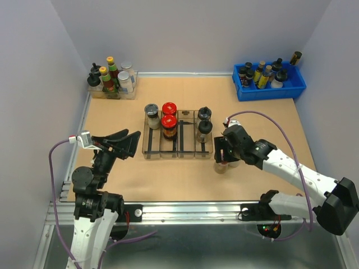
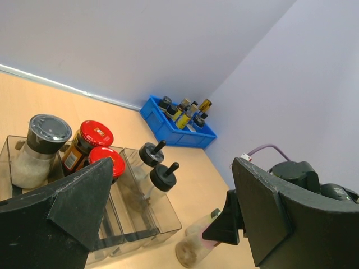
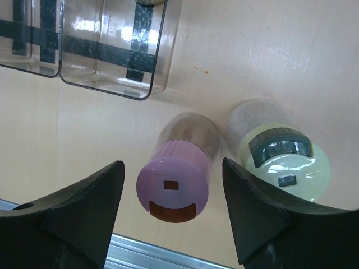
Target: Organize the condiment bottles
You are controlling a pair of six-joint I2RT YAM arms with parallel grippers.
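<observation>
The right pincer point(image 3: 171, 168) stands released, its two dark fingers point(image 3: 263, 218) spread wide with the pink-capped jar point(image 3: 173, 188) upright between them. Neither finger appears to touch the cap, and both tips are in view beside it. Just outside the pincer's right finger stands the pale-yellow-capped jar point(image 3: 283, 159), very close beside the pink one. Both jars are seen from above, so their caps hide most of the glass. In the overhead view the pincer's body covers nearly all of both.

Off the pincer's left finger and a little beyond it lies the clear organizer tray point(image 1: 187, 134) on the table point(image 1: 168, 176). Its nearest compartment holds two knob-capped jars point(image 1: 205, 114) point(image 1: 204, 129). Farther from the pincer come two red-lidded jars point(image 1: 169, 108) point(image 1: 169, 126) and the grey-lidded jar point(image 1: 152, 115).

The left pincer point(image 2: 173, 168) is also released and grasps nothing. It hangs over the table on the tray's other side, and its own fingers block the tray's near corner from its camera. Ahead of it, past the tray, the pink-capped jar is half hidden by the right arm's dark housing
</observation>
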